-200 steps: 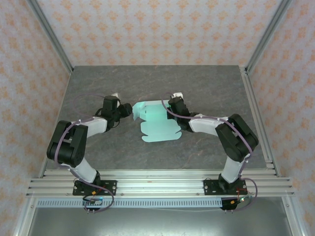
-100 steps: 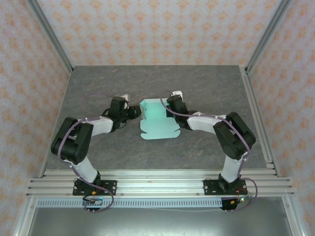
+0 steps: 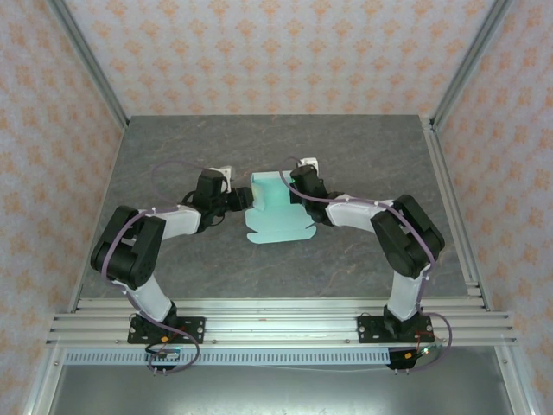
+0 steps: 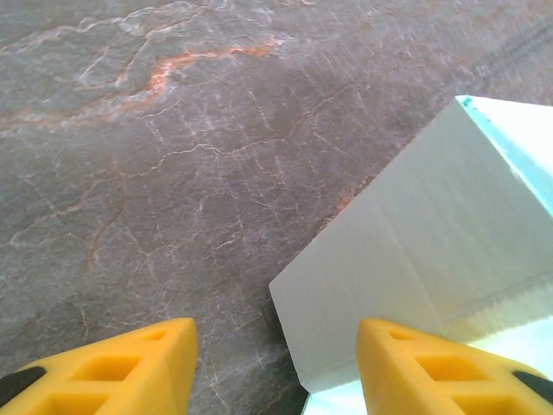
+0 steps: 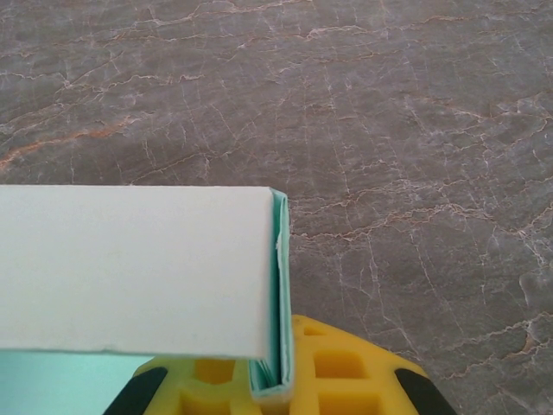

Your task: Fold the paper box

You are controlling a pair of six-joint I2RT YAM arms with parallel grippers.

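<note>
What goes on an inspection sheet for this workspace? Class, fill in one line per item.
Surface: grey marbled table.
Job's things: mint paper box, partly folded, near tabs lying flat.
Clutter: nothing seen.
Grippers: left gripper open, a corner of the box's card between its fingers; right gripper shut on the box's right wall.
Cables: thin cables loop along both arms.
Surroundings: patterned walls, aluminium rails at the near edge.
</note>
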